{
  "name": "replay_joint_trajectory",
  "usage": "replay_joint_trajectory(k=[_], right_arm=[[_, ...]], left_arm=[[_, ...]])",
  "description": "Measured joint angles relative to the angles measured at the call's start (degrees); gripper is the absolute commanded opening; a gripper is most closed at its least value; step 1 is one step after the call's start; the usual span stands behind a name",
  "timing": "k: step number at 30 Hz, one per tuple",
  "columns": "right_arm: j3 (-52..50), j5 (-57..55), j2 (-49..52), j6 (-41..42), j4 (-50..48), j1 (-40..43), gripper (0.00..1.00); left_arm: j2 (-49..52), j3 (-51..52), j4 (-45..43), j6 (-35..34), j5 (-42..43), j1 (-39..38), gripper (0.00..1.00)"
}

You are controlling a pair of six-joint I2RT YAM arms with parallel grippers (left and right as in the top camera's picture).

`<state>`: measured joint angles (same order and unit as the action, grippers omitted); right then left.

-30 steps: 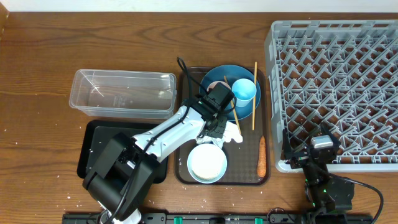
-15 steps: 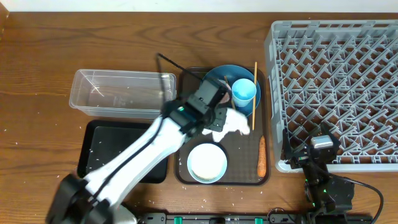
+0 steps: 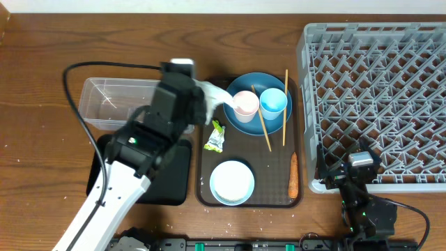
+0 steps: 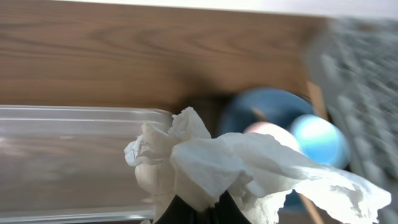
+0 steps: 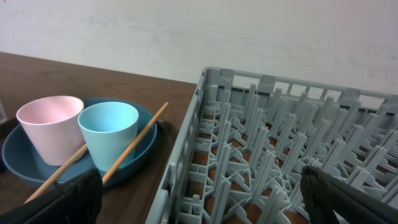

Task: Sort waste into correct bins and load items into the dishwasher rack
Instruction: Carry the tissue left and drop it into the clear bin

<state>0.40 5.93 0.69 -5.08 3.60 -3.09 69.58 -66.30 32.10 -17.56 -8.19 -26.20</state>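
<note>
White crumpled paper napkin pinched in left gripper; clear rectangular plastic tub sits just toward worktop's left edge (long axis left-right).

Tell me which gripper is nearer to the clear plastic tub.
Left. The left gripper, holding the napkin, hangs over one end of the clear tub; the right gripper sits far off by the dishwasher rack.

Left tool clenched, right tool spread

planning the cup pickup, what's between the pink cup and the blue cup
A wooden chopstick lies slanted between the pink cup and the blue cup; the overhead view shows it.
</note>
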Motion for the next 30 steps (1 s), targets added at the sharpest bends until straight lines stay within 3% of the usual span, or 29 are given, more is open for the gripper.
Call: replay_joint_trajectory(k=[13,23,25,26,27,30], right_arm=[[0.0,0.0,0.0,0.0,0.0,0.0,0.99],[0.0,0.0,0.0,0.0,0.0,0.0,0.99],[0.0,0.0,0.0,0.0,0.0,0.0,0.99],[0.0,0.0,0.0,0.0,0.0,0.0,0.99],[0.0,0.0,0.0,0.0,0.0,0.0,0.99],[0.0,0.0,0.0,0.0,0.0,0.0,0.99]], left_arm=[[11.1,0.0,0.0,2.1,-5.2,16.7,0.07],[24.5,0.0,-0.2,2.4,-5.6,22.9,0.08],[25.8,0.0,-0.5,2.6,-5.5,23.1,0.17],[26.2,0.0,-0.6,2.8,-5.5,23.1,0.36],[26.5,0.0,-0.6,3.0,-5.5,23.1,0.45],[26.7,0.0,-0.9,2.8,-5.5,23.1,0.52]])
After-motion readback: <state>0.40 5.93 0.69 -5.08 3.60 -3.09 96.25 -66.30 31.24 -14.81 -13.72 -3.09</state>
